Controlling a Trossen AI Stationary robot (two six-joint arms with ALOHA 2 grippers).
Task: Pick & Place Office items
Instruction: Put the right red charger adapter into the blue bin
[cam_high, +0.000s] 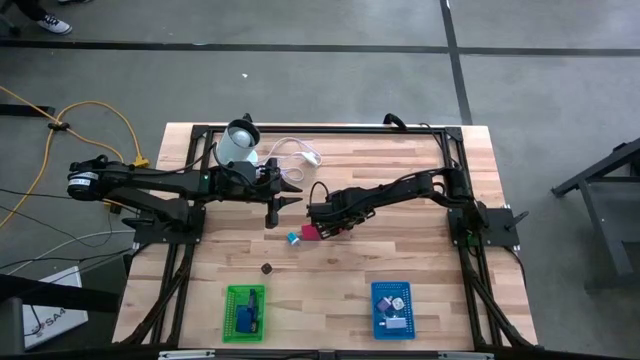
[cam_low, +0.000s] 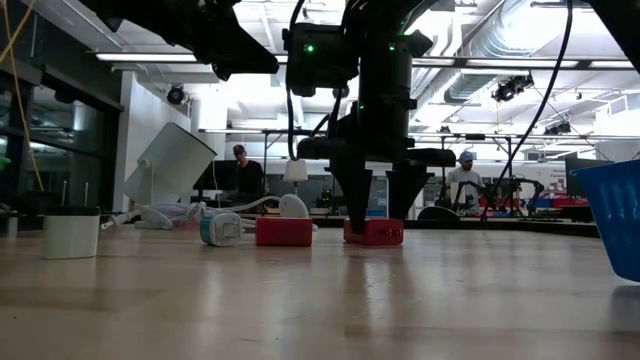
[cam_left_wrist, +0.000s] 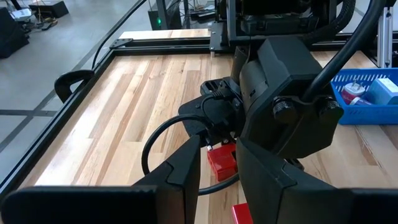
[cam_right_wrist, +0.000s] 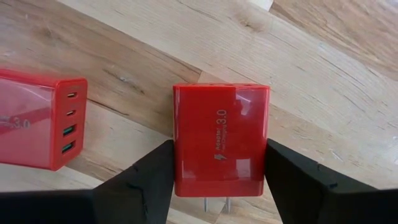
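We see a glossy red charger block (cam_right_wrist: 221, 140) marked 3.0, metal prongs at one end, lying mid-table, pinched between the right gripper (cam_right_wrist: 219, 167) fingers, a second red charger (cam_right_wrist: 38, 126) with four ports just beside it, left gripper (cam_high: 273, 197) nearby, jaws narrowly parted, empty

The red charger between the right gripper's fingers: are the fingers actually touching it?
Touching. In the right wrist view both dark fingers sit flush against the sides of the red charger, with no gap either side.
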